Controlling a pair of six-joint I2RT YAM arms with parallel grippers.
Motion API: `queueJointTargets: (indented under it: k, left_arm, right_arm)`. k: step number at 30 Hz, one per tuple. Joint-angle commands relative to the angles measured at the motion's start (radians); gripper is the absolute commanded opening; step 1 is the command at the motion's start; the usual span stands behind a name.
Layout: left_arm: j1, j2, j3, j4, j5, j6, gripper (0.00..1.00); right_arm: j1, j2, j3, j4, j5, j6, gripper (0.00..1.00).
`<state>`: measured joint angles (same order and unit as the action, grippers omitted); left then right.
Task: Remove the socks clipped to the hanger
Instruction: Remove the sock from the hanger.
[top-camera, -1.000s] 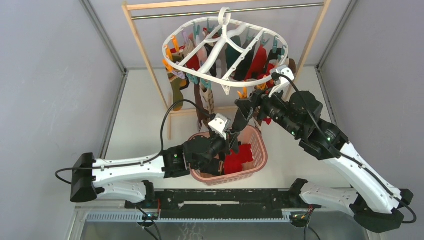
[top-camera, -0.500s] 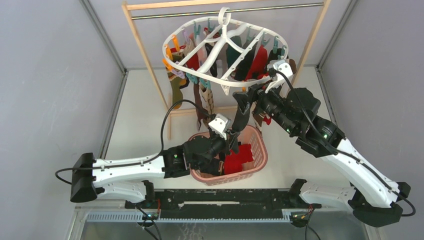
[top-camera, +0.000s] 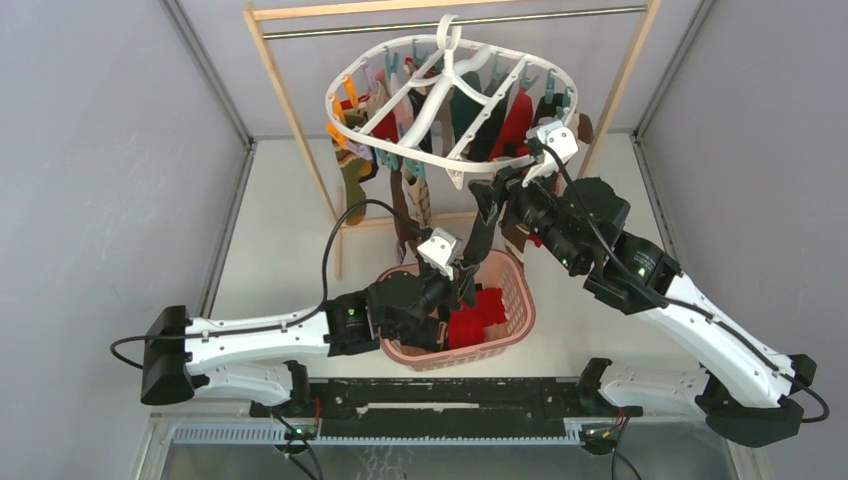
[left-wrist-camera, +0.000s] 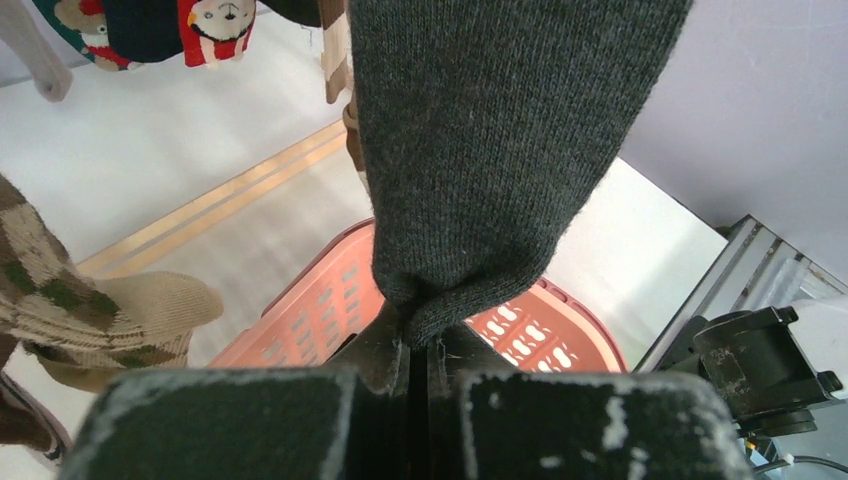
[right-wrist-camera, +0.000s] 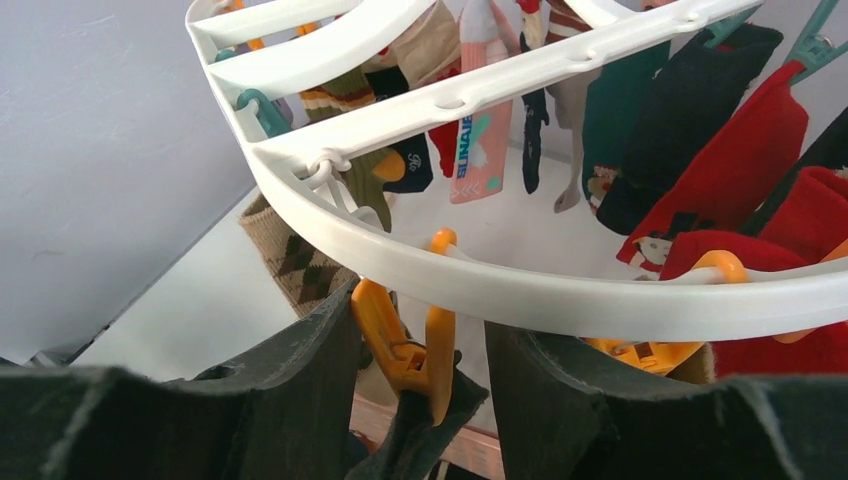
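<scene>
The white oval hanger (right-wrist-camera: 600, 295) is hung by its hook on a metal rail (top-camera: 350, 27) inside a wooden frame (top-camera: 290, 100), at the far middle of the table (top-camera: 280, 240). Many socks (top-camera: 515, 120) in red, black, teal and brown are clipped under it. A dark grey sock (left-wrist-camera: 490, 150) is hung from the near edge of the hanger, where it is held by an orange clip (right-wrist-camera: 400, 345). The right gripper (right-wrist-camera: 425, 335) is raised to this clip; its jaws are apart and the clip is seen between them, the left finger just beside or touching it, which cannot be told exactly. The lower end of the dark grey sock is clamped between the closed jaws of the left gripper (left-wrist-camera: 418, 345), which is held above the pink basket (top-camera: 515, 325) near the middle of the table. Some red socks (top-camera: 480, 310) are seen inside this basket.
</scene>
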<state>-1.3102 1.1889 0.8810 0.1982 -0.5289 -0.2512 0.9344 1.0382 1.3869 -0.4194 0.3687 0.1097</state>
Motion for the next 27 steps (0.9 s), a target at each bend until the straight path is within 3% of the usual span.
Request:
queueJointTargets:
  k: [1, 8, 12, 16, 25, 27]
  left_arm:
    - [0.006, -0.031, 0.067, 0.019, -0.002, 0.018, 0.00]
    - [0.005, -0.033, 0.057, 0.021, -0.005, 0.014, 0.00]
    - [0.006, -0.041, 0.045, 0.023, -0.009, 0.009, 0.00]
    - [0.007, -0.048, 0.038, 0.022, -0.012, 0.007, 0.00]
    - [0.009, -0.074, -0.002, 0.012, -0.020, -0.007, 0.00]
    - [0.011, -0.079, -0.019, 0.011, -0.022, -0.014, 0.00]
  right_arm:
    - [0.020, -0.012, 0.043, 0.066, 0.051, -0.035, 0.53]
    - [0.029, -0.016, 0.043, 0.073, 0.068, -0.047, 0.32]
    - [0.032, -0.017, 0.043, 0.075, 0.066, -0.048, 0.13]
    - [0.031, -0.016, 0.043, 0.075, 0.064, -0.045, 0.01]
    - [0.031, -0.025, 0.041, 0.088, 0.047, -0.041, 0.01]
    - [0.030, -0.027, 0.041, 0.088, 0.043, -0.039, 0.20]
